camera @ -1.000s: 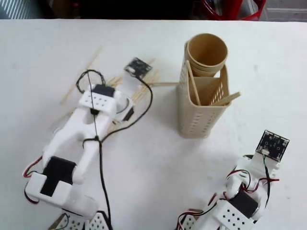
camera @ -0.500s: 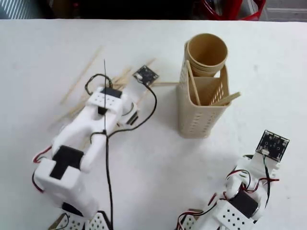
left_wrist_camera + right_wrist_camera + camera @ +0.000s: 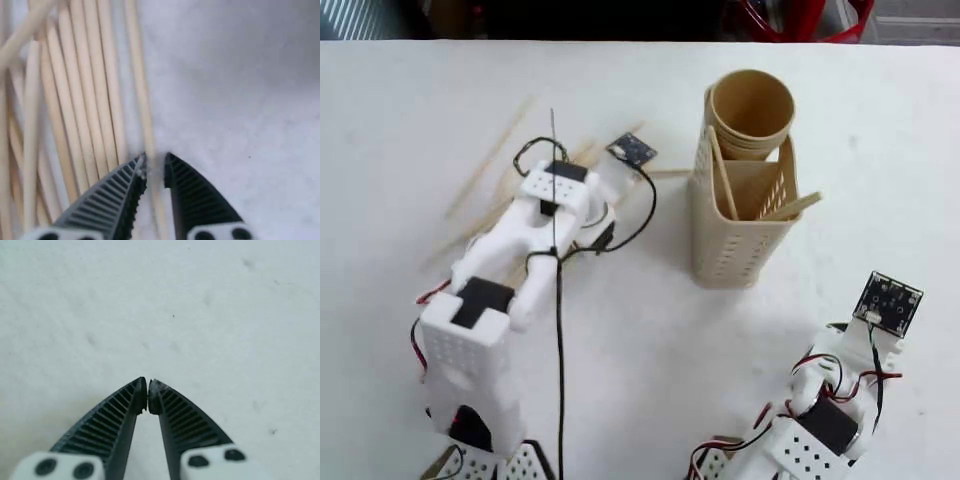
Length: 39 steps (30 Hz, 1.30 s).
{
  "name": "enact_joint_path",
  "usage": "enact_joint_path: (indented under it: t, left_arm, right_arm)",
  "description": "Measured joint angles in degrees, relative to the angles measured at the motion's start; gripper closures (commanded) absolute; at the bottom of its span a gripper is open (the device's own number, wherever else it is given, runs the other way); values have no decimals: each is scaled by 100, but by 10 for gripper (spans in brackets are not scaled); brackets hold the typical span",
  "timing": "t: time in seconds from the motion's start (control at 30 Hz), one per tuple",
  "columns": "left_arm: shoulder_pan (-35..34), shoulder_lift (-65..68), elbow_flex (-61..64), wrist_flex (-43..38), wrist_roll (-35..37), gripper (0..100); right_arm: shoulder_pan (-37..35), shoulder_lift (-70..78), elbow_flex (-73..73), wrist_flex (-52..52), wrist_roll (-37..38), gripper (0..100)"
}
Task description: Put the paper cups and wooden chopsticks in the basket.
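Loose wooden chopsticks (image 3: pixel 85 100) lie side by side on the white table. My left gripper (image 3: pixel 154 162) is down at the edge of that pile, shut on a single chopstick (image 3: pixel 142 95) that runs between its jaws. From above, the left arm (image 3: pixel 535 225) covers most of the pile, and other chopsticks (image 3: pixel 488 160) fan out beside it. The tan basket (image 3: pixel 735 245) stands upright to its right, holding stacked paper cups (image 3: pixel 750 110) and a few chopsticks (image 3: pixel 724 185). My right gripper (image 3: pixel 148 397) is shut over bare table, with nothing in it.
One chopstick (image 3: pixel 665 175) lies between the pile and the basket. The right arm (image 3: pixel 830 400) sits at the front right corner, away from the basket. Bare table lies between the two arms and in front of the basket.
The left arm has stretched forward and to the right across the pile, toward the basket. The right arm has not moved.
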Motion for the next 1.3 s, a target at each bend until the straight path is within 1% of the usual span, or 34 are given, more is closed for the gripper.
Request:
enact_joint_path:
  t: [0.17, 0.37, 0.57, 0.77, 0.9, 1.1, 1.2, 1.3]
  left_arm:
    - [0, 62, -176, 237, 18, 977]
    - [-18, -44, -264, 897, 62, 977]
    - [-26, -738, -202, 1916, 62, 977]
    - [-26, -1881, 343, 2602, 114, 977]
    - [-26, -2963, 800, 2664, 114, 977]
    - [-26, -4826, 835, 2470, 158, 977]
    - [44, -5512, 835, 2075, 246, 977]
    - [378, -5820, 835, 1468, 545, 977]
  right_arm:
    - [0, 0, 0, 0, 0, 978]
    - [0, 0, 0, 0, 0, 978]
    - [0, 0, 0, 0, 0, 978]
    - [0, 0, 0, 0, 0, 978]
    - [0, 0, 0, 0, 0, 978]
    - [0, 0, 0, 0, 0, 978]
    - [0, 0, 0, 0, 0, 978]
    - [0, 0, 0, 0, 0, 978]
